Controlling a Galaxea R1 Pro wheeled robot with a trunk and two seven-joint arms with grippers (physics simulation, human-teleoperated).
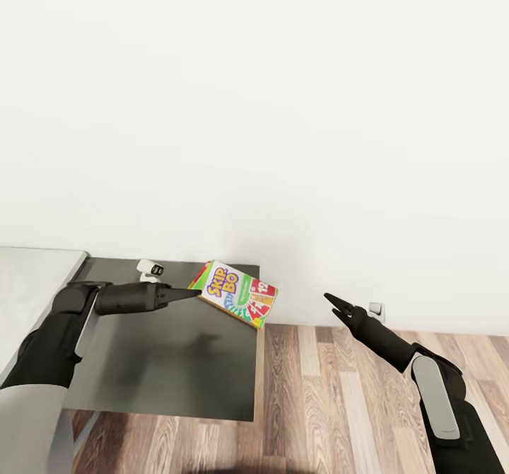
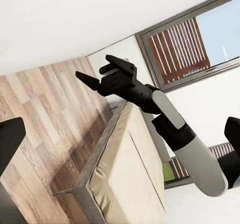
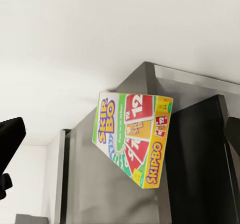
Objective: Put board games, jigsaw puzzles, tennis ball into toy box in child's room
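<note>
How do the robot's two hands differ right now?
The left gripper reaches over the dark grey table section, its fingers open and empty near the corner of the Skip-Bo board game, which lies on the table. The right gripper holds nothing, its fingers spread apart, and it hangs over the wooden floor beside the table. Both are black with tapered fingers.
</note>
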